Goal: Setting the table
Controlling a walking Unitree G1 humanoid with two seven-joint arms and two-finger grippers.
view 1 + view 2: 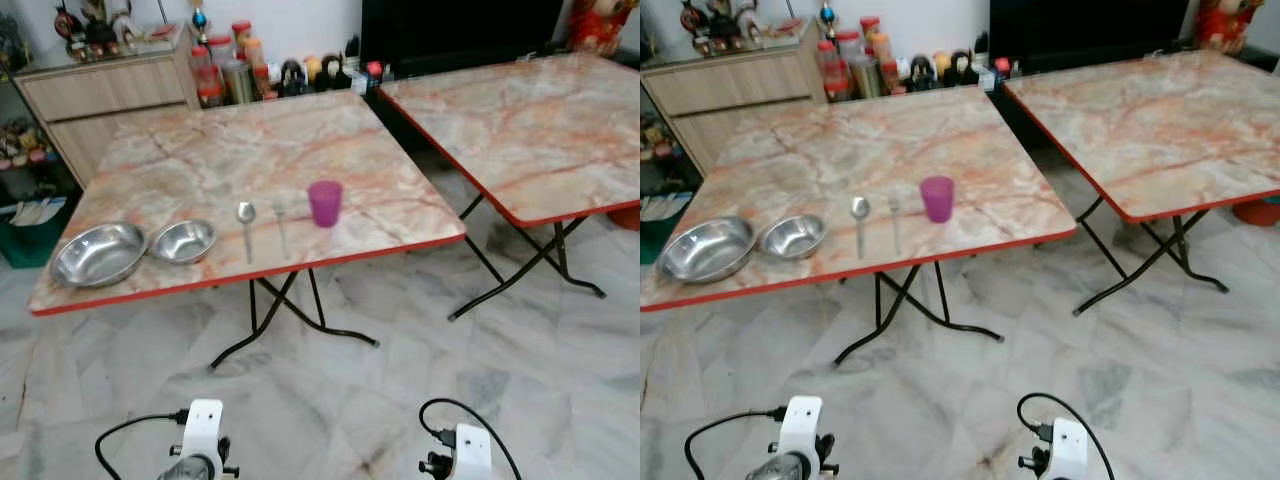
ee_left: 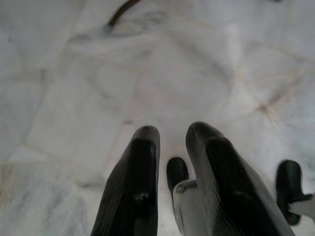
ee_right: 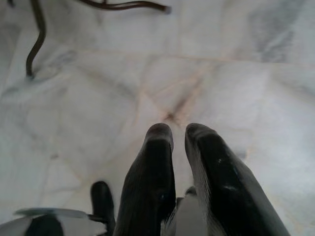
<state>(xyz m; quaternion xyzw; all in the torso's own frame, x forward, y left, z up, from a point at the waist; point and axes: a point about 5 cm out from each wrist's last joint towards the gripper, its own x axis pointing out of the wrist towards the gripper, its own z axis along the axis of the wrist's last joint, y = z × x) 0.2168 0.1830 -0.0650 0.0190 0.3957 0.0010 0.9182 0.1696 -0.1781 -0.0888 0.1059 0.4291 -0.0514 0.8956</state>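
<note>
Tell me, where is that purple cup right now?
The purple cup stands upright near the front edge of the nearer marble-topped folding table, just right of the fork and spoon, in the head camera's view.

Lower left of frame: two steel bowls (image 1: 98, 254) (image 1: 184, 241), a spoon (image 1: 246, 226), a fork (image 1: 281, 228) and an upright purple cup (image 1: 325, 203) in a row.

Two marble-topped folding tables (image 1: 300, 150) (image 1: 530, 120); on the nearer, two steel bowls (image 1: 98, 253) (image 1: 184, 241), one spoon (image 1: 246, 225), what appears to be one fork (image 1: 281, 228), one purple cup (image 1: 324, 203).
</note>
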